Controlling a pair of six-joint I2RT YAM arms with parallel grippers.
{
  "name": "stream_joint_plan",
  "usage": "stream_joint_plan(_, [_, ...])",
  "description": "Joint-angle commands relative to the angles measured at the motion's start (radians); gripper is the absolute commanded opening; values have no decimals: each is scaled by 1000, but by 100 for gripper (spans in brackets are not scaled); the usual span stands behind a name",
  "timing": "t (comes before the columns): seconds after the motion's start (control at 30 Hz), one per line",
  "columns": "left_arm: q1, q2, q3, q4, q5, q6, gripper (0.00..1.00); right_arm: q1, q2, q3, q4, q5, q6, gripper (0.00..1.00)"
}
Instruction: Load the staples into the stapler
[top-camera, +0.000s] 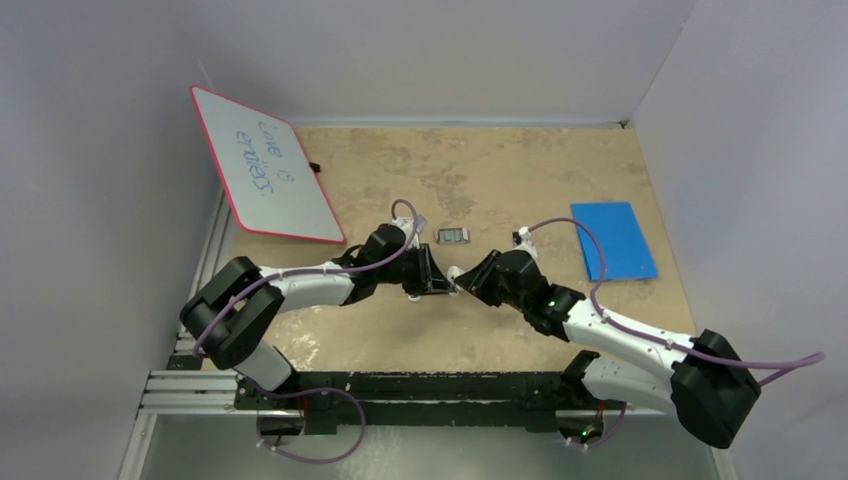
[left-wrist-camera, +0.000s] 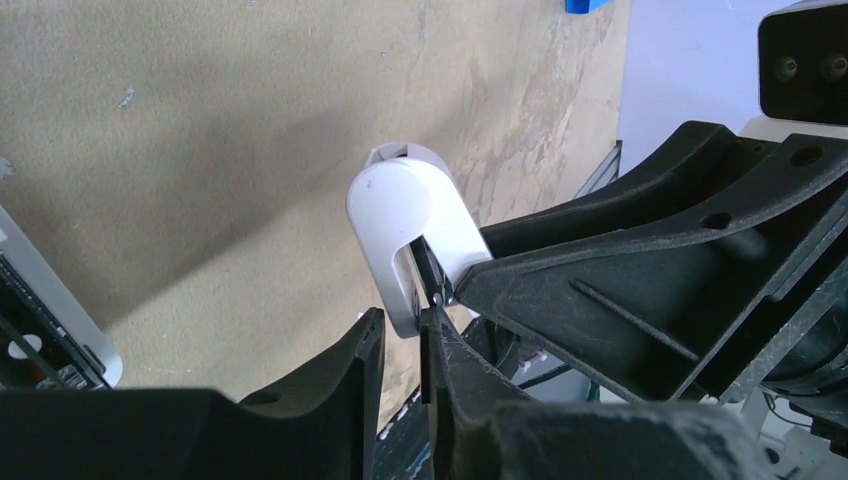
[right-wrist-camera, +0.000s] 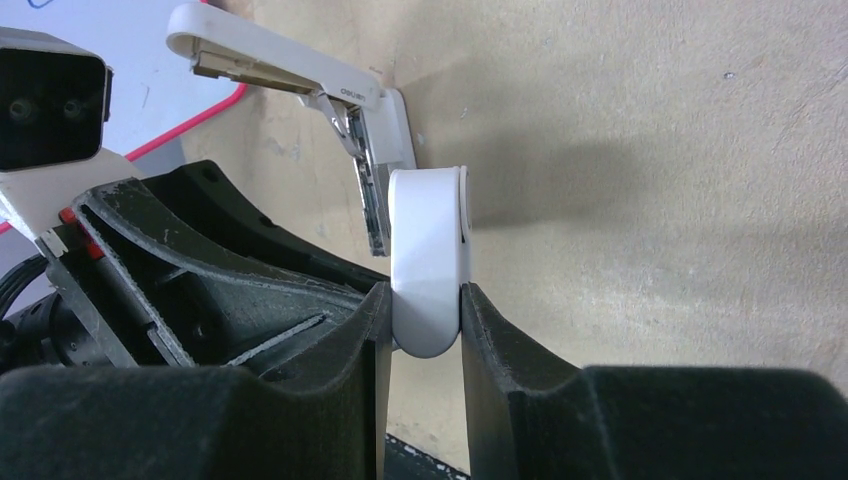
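**Right gripper has a small white object, staples wait on the desk**

The right gripper (right-wrist-camera: 425, 295) is clamped tight on a small white object, both black fingers pressed flat against the sides of its rounded white end. And the stapler is wide open! In the right wrist view its white top arm (right-wrist-camera: 270, 55) swings off to the upper left, while the metal magazine (right-wrist-camera: 370, 205) runs down from the hinge towards the clamped object.

Over to the left gripper (left-wrist-camera: 403, 330), nose to nose with the right one at the middle of the desk (top-camera: 420, 160). Its fingers sit close together with only a thin dark slit between them, tips right up at the small white object in the right gripper. Whether they pinch anything in that slit, I cannot tell from here.

From above, the staples (top-camera: 453, 235) lie on the desk as a small grey block, just beyond the two meeting grippers and touched by neither.

Further out, a red-edged whiteboard (top-camera: 265, 165) with blue handwriting leans at the far left, and a blue sheet (top-camera: 613, 240) lies flat off to the right, well apart from the action.
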Motion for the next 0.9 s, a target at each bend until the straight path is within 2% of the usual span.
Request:
stream_joint_plan(0.0, [-12,36,30,45,5,36,18,-6,0,-2,97,-42,0,19])
stream_joint_plan(0.07, [-15,47,31,44,14,40,17,-7,5,-3,107,-55,-4,19])
stream_joint_plan(0.13, [-18,49,27,45,15,45,12,-8,10,-2,110,-61,-8,19])
stream_joint_plan(0.2, [-18,46,22,38,7,56,0,-12,10,-2,107,-57,-11,19])
stream_joint_plan(0.37, [-19,44,8,18,2,101,0,-28,-8,13,51,-18,-33,19])
stream_joint_plan(0.6, [-19,62,38,-83,-17,254,0,-51,-38,20,7,6,-44,19])
stream_joint_plan(0.87, [-18,86,44,-100,-28,304,0,-73,-44,26,-13,-6,-59,19])
